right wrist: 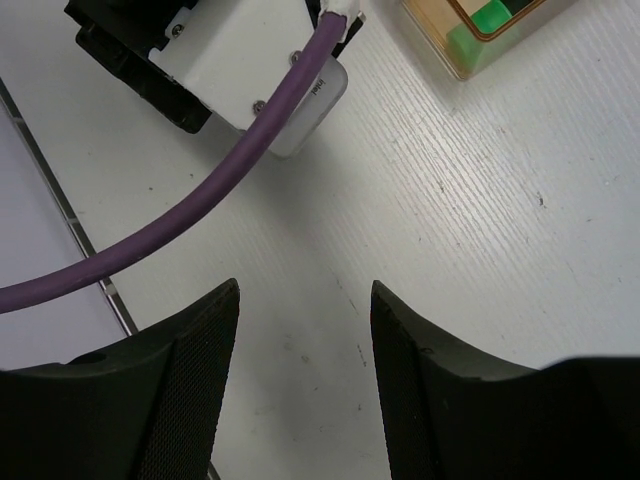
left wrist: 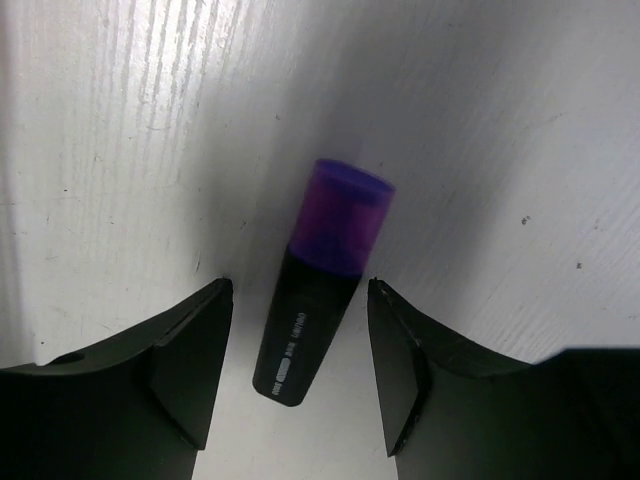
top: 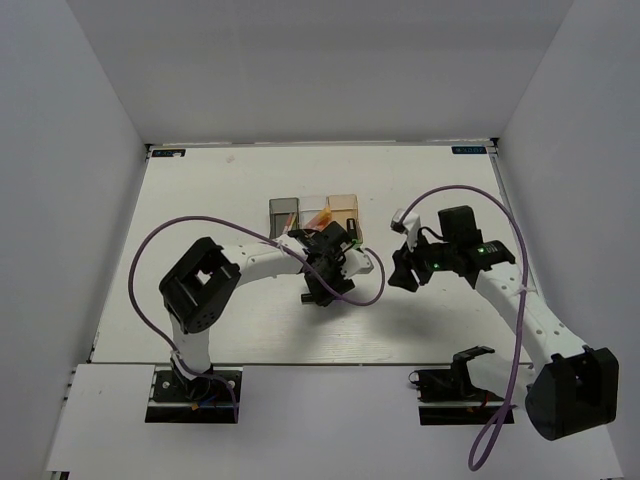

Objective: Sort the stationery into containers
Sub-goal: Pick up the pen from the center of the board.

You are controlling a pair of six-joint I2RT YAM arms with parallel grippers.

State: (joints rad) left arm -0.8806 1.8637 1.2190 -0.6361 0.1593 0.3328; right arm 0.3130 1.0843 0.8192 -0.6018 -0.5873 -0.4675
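We find the purple-capped marker [left wrist: 318,290] lying on the table [left wrist: 110,150] within the left gripper [left wrist: 298,290], which is spread and empty; its long axis runs along the gap, cap outward. The right gripper [right wrist: 305,288], likewise spread, stands well apart.

The left claw [left wrist: 298,300] is showing matt black plastic fingers [left wrist: 190,350]; between them the purple marker [left wrist: 320,280] is showing a dull black barrel and a glossy translucent cap. Beneath the claw the bench [left wrist: 130,150] is looking white-painted, finely ridged and speckled. Ahead of the right claw [right wrist: 305,300], a purple cable [right wrist: 200,205] is looking smooth and rubbery.
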